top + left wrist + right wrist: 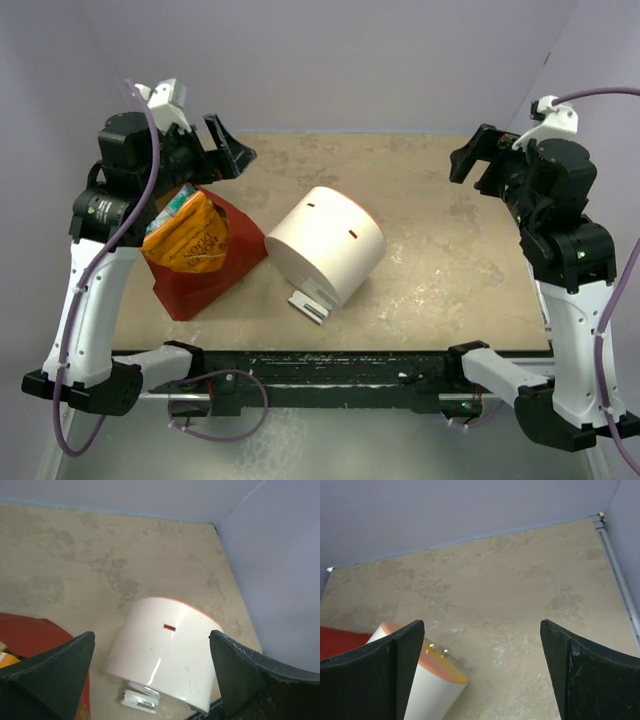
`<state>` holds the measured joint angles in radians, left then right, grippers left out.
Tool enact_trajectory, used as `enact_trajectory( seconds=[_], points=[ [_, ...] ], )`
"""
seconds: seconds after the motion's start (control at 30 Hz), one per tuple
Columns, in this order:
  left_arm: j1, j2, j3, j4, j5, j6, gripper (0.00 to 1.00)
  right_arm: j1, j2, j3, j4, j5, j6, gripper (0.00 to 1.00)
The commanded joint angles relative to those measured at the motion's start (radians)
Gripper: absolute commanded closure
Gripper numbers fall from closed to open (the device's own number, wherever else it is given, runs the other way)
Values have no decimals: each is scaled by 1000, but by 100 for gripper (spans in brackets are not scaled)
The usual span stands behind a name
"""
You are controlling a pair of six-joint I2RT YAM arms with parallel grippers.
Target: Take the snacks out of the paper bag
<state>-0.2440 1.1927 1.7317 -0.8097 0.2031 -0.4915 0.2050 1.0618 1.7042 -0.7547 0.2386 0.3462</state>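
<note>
Seen from above, a mottled beige counter (440, 250) with purple-grey walls behind it and two white-and-black robot arms bolted at its near edge. The red paper bag (205, 275) sits on the left part of the counter, partly under the left arm, with its open mouth towards the far left. The snacks are inside it: an orange packet (190, 240) with printed lettering fills the mouth, and a teal packet (172, 205) shows just behind it. A large white cylinder (325, 243) lies on its side just to the right of the bag, near the middle of the counter. A small grey metal bracket (309, 305) lies against its near edge. The left pincer (228, 150) hangs in the air over the far end of the bag, jaws spread wide and holding nothing. The right pincer (478, 158) is raised over the far right of the counter, well apart from the bag, jaws also spread wide and empty.
</note>
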Motion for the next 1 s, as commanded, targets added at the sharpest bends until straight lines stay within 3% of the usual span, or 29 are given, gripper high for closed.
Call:
enact_trajectory(
  seconds=[0.0,0.23,0.4,0.6,0.8,0.97],
  points=[
    [-98,9,-93,74,121,-85,1,9,-41,-55,70,-139,16,0],
    [-368,26,-174,68,-41,-168,1,11,-94,-160,139,-230,58,0],
    [-477,-118,-329,41,-137,-289,1,11,-83,-179,139,-220,62,0],
    [-492,-265,-501,-60,-127,-395,1,11,-63,-170,139,-195,58,0],
    [-494,-272,-575,-129,-133,-329,1,11,-62,-180,128,-172,64,0],
    [-512,-220,-649,-63,-159,-257,1,11,-60,-175,108,-158,69,0]
  ],
)
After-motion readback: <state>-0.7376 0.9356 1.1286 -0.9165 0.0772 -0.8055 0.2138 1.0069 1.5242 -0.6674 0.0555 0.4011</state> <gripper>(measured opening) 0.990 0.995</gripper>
